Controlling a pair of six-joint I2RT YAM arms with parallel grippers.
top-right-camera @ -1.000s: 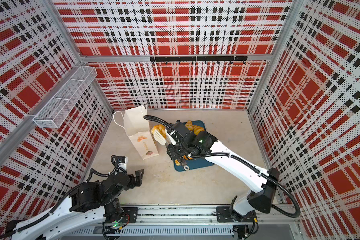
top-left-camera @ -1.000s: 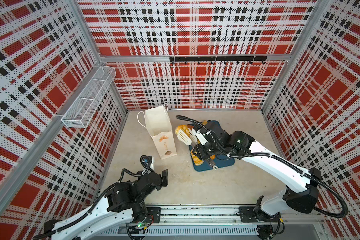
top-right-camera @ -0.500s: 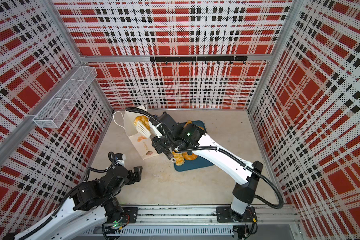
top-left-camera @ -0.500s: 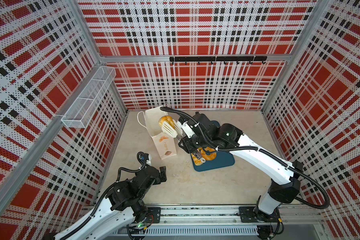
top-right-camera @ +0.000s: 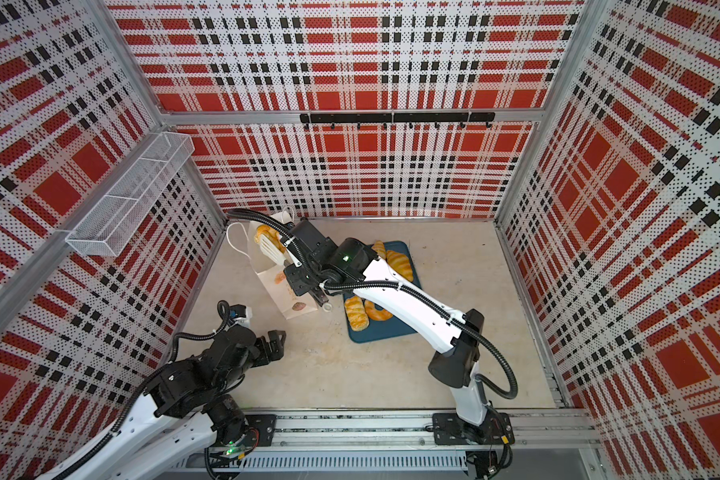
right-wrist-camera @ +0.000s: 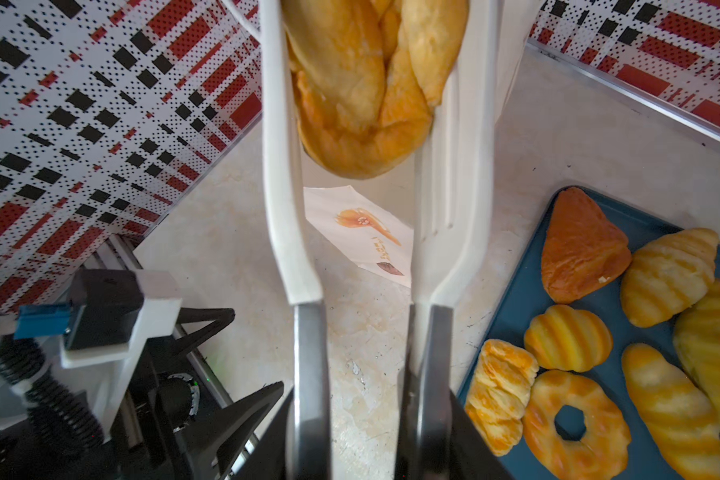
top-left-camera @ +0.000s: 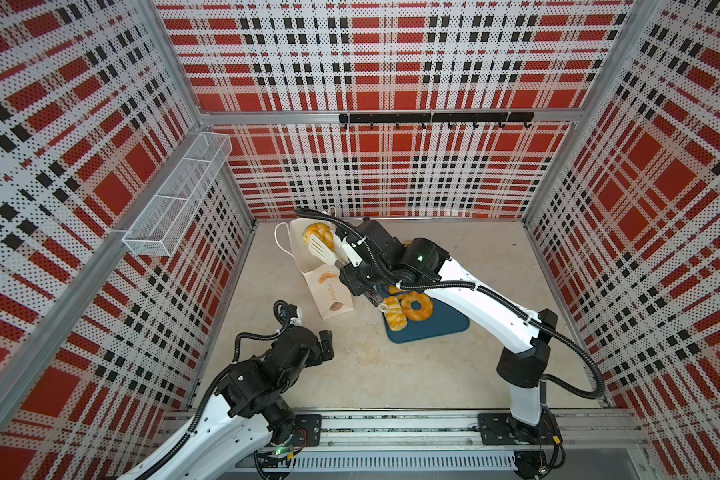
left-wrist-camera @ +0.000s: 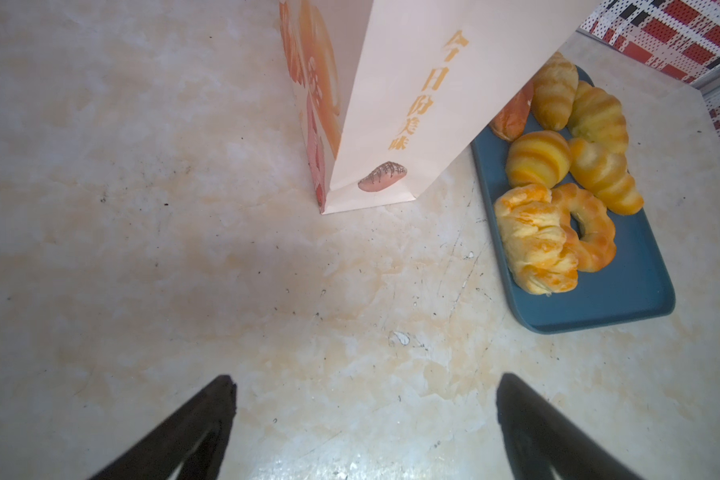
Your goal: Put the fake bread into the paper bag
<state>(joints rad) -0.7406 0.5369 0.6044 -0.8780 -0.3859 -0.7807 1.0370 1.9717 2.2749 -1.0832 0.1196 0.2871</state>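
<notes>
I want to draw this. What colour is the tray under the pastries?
The tray is dark blue. It shows best in the left wrist view.

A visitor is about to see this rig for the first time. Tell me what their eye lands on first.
First, the white tongs in the right gripper, clamping a golden twisted pastry at the open top of the paper bag. Next, the dark-blue tray beside the bag, with seven more pastries on it. Then the loud red, black and white plaid walls all around.
</notes>
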